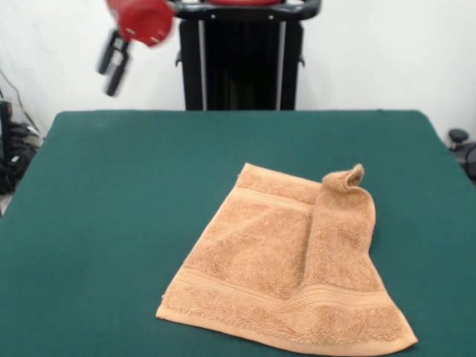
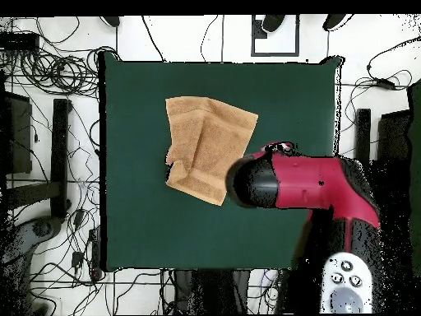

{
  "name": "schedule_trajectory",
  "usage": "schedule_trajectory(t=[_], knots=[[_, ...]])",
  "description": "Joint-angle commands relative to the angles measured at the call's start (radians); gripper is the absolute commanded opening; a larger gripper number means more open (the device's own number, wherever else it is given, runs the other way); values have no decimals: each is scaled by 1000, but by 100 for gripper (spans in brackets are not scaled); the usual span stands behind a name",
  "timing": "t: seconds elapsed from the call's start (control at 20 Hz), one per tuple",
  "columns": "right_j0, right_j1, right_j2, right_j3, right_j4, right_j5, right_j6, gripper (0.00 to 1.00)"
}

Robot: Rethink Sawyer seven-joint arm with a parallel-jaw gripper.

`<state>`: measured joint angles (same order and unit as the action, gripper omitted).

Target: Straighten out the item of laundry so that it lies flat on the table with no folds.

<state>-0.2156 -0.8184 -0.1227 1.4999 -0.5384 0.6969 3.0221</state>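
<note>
I work in a lab: my table (image 1: pixel 111 193) is draped in green felt, loose cables (image 2: pixel 49 70) sprawl over the white floor (image 2: pixel 386 58), and bare white walls (image 1: pixel 372 52) stand behind.

The arm (image 2: pixel 316 183) is glossy crimson with a rounded black joint cap at its end; a small black dot marks its upper shell; a pale grey panel (image 2: pixel 346 284) with round buttons sits near its base; the gripper (image 1: pixel 114 62) is black, hung under a red disc (image 1: pixel 143 20) studded with small pale screws; the pedestal (image 1: pixel 239 63) is black with two thin pale vertical strips.
</note>
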Motion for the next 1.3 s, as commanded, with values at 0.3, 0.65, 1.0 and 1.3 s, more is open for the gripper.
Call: schedule_trajectory(t=[0.3, 0.65, 1.0, 1.3], knots=[[-187, -40, 251, 317, 25, -202, -331, 100], [-246, -60, 330, 334, 44, -175, -309, 100], [-296, -76, 400, 372, 117, -202, -204, 100], [-366, -123, 471, 441, 215, -224, -169, 100]])
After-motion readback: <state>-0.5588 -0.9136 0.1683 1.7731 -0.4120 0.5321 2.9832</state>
